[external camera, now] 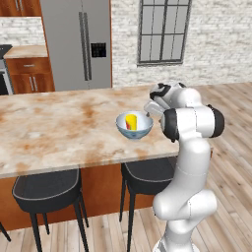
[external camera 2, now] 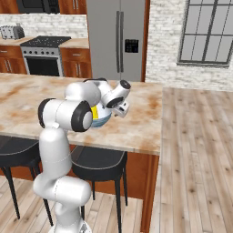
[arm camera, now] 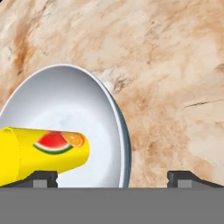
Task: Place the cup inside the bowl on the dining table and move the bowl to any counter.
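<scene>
The pale blue-grey bowl (external camera: 134, 129) (external camera 2: 104, 119) rests on the dining table (external camera: 49, 128) near its right end. The yellow cup (external camera: 131, 121) (external camera 2: 94, 112) sits inside it, its red watermelon patch (arm camera: 53, 142) showing. In the hand view the cup (arm camera: 39, 151) lies across the bowl's white inside (arm camera: 65, 109). My gripper (external camera: 148, 114) (external camera 2: 119, 109) (arm camera: 113, 179) is open at the bowl's right side. Its fingertips (arm camera: 43, 178) stand wide apart, with the bowl's rim (arm camera: 126, 153) between them and not pinched. My arm hides part of the bowl in the right base view.
Two black stools (external camera: 47, 189) (external camera: 147, 174) stand under the table's near edge. The table's right end (external camera 2: 159, 118) is close beside the bowl. Behind are a steel fridge (external camera: 78, 44), a stove (external camera 2: 43, 57) and a wall counter (external camera: 27, 50).
</scene>
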Robot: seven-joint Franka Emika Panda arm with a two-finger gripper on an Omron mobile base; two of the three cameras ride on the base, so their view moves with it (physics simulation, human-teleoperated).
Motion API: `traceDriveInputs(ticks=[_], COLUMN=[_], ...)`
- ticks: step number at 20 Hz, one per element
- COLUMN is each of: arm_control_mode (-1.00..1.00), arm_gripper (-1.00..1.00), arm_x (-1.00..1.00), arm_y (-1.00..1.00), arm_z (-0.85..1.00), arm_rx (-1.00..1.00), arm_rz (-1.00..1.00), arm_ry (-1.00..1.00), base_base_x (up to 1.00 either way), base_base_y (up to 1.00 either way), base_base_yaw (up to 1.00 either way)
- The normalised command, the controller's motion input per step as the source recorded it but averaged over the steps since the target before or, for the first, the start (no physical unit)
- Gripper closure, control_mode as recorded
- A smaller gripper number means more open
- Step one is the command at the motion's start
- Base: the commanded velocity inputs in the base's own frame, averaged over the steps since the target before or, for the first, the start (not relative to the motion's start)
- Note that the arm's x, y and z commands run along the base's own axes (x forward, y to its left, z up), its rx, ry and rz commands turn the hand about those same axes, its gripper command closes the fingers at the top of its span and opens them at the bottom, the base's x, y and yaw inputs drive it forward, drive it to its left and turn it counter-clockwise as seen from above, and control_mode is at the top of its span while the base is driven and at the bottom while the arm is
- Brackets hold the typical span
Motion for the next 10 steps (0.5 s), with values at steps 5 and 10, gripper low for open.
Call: traceDriveInputs(ticks=[5, 10], arm_control_mode=[-1.00, -1.00], arm_gripper=[-1.00, -1.00], arm_x=[0.00, 0.00], arm_y=[0.10, 0.09], arm_z=[-0.13, -0.23], arm_rx=[0.00, 0.00], arm_rz=[0.00, 0.00], arm_ry=[0.03, 0.03], base_base_x=[0.00, 0.00], base_base_y=[0.00, 0.00], base_base_yaw=[0.00, 0.00])
